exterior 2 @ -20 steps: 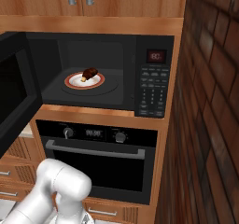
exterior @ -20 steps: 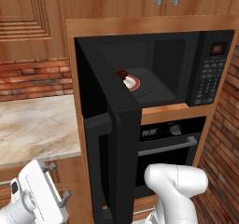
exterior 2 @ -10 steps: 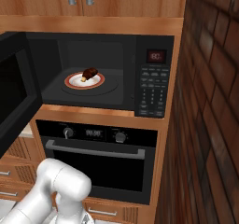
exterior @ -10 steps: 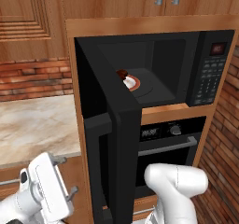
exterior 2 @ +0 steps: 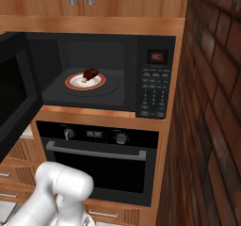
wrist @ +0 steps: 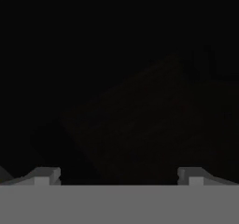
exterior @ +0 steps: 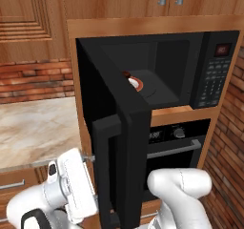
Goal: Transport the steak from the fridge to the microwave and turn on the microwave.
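Jaws spread wide, empty; one steak [exterior 2: 91,73] inside one microwave [exterior 2: 155,79].

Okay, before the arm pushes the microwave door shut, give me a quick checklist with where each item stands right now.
1. Steak inside the microwave: ok, it lies on the plate in the cavity.
2. Plate clear of the door's path: ok, it sits well back from the front edge.
3. Microwave door still needs closing: not ok, it stands wide open.
4. Gripper empty: ok, fingertips spread wide with nothing between them.
5. Gripper touching the door: cannot tell; the hand is low beside the door's outer face and the hand view is dark.
6. Button panel free to reach: ok, nothing in front of it.
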Motion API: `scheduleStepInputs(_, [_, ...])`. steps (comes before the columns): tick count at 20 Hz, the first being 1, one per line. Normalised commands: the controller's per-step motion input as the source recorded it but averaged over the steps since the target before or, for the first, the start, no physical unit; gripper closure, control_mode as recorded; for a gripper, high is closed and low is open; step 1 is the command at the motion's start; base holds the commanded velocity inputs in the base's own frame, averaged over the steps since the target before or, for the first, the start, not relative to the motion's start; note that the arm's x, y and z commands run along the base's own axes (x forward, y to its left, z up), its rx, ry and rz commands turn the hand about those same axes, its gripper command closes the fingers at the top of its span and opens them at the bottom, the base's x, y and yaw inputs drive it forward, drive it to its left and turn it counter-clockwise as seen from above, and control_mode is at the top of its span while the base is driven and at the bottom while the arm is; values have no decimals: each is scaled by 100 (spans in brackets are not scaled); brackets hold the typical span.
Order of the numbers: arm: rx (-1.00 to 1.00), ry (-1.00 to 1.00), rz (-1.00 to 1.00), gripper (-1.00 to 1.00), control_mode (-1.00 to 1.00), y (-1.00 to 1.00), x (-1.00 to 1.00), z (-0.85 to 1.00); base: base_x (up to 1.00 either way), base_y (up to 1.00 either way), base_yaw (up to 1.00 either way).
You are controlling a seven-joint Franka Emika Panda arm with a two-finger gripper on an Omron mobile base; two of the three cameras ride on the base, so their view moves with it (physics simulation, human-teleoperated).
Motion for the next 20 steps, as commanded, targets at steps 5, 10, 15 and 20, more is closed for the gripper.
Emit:
scheduleStepInputs(5, [19,0,0,-100,-100,-87,9,20,0,0,0])
scheduleStepInputs(10, [23,0,0,-100,-100,-89,23,28,0,0,0])
scheduleStepInputs(15, [23,0,7,-100,-100,-81,45,29,0,0,0])
scheduleStepInputs(20, [17,0,9,-100,-100,-74,55,6,0,0,0])
